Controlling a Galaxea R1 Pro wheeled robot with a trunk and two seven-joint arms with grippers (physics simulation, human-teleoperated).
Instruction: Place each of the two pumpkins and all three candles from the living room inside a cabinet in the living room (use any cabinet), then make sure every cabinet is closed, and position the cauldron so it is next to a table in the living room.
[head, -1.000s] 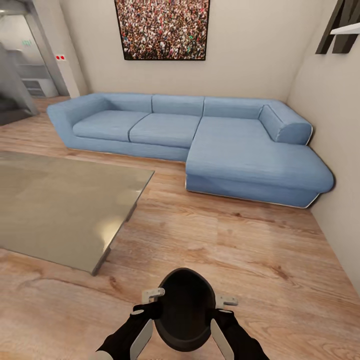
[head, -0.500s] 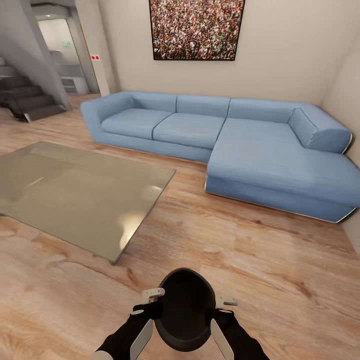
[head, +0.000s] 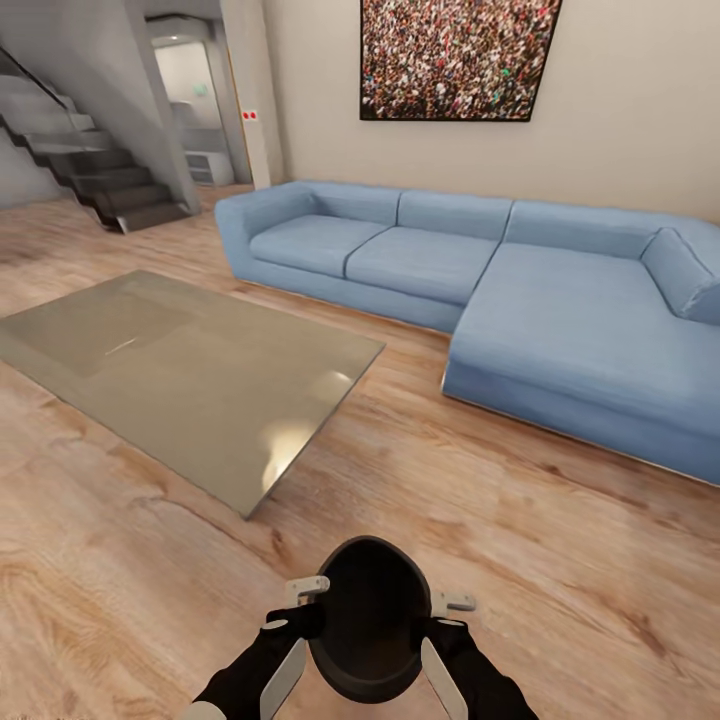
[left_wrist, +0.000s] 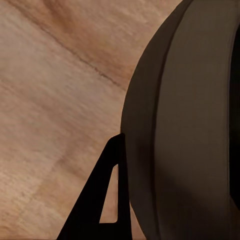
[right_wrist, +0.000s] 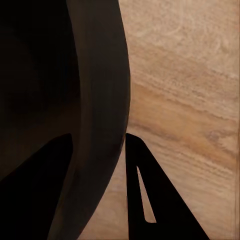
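Both my left gripper (head: 308, 600) and right gripper (head: 440, 612) clamp the cauldron (head: 368, 618) near the table (head: 180, 380), not yet set down beside it.

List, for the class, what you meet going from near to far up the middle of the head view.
cauldron held between both arms → bare wood floor → blue sofa → crowd picture on the wall

light: bright, even | glare: pale sheen on table (head: 200, 390) | shadows: faint | focus: slightly soft
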